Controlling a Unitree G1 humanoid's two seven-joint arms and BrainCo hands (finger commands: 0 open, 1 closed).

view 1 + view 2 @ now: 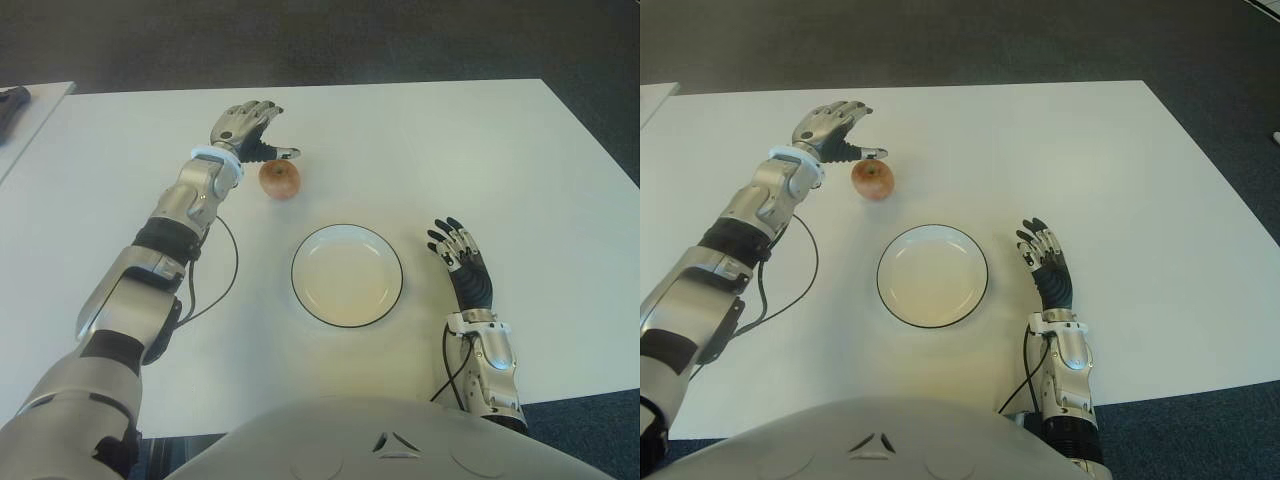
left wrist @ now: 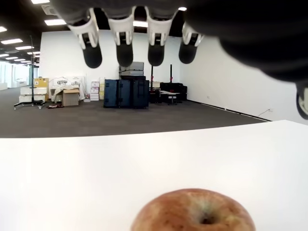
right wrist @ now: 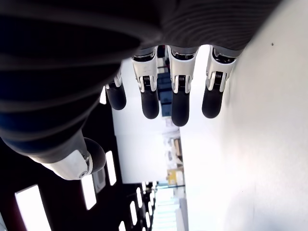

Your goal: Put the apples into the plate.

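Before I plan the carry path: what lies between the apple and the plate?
Nothing: in the left eye view, only bare white table separates the apple from the plate. The left hand hovers open just behind the apple.

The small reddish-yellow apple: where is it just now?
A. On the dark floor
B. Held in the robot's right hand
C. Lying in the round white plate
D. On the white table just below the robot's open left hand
D: the small reddish-yellow apple sits on the white table beside the open left hand; the round white plate holds nothing.
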